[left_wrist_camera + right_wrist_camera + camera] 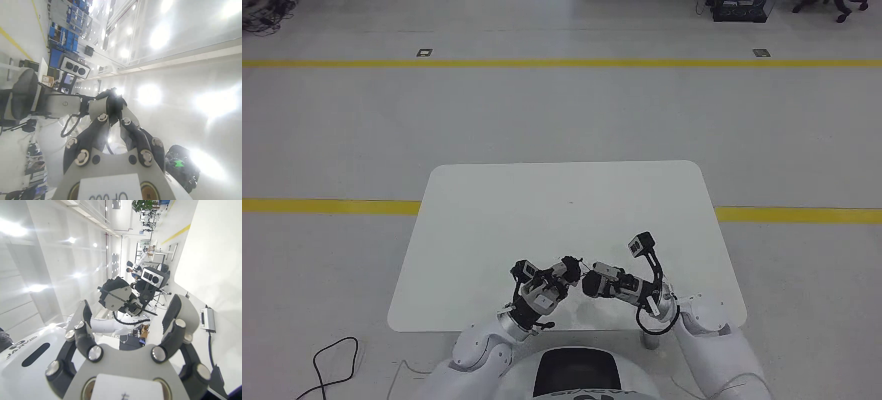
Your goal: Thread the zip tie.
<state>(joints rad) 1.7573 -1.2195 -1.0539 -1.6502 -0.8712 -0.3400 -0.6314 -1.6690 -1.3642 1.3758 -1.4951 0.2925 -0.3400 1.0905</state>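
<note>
— How many ties do we count?
— One zip tie [115, 297], a thin, flat black strip. The left tool [113, 106] is clamped on it, over the near part of the one white, round-cornered worktop [542, 200].
— And the second tool?
— We see the right tool [130, 302] spread wide and holding nothing, close to the left one and facing it.

Place: a large industrial robotics lab hall.
Floor: pale and glossy, with yellow lines [542, 63] and small floor hatches [424, 52].
Ceiling: high, with exposed beams and rows of bright lamps [158, 37].
Storage: tall racks of blue bins [64, 39] along one wall.
Furniture: a plain white table [562, 210]; further desks [155, 247] farther down the hall.
Extras: a loose black cable [332, 360] on the floor and an indoor plant [142, 204].
</note>
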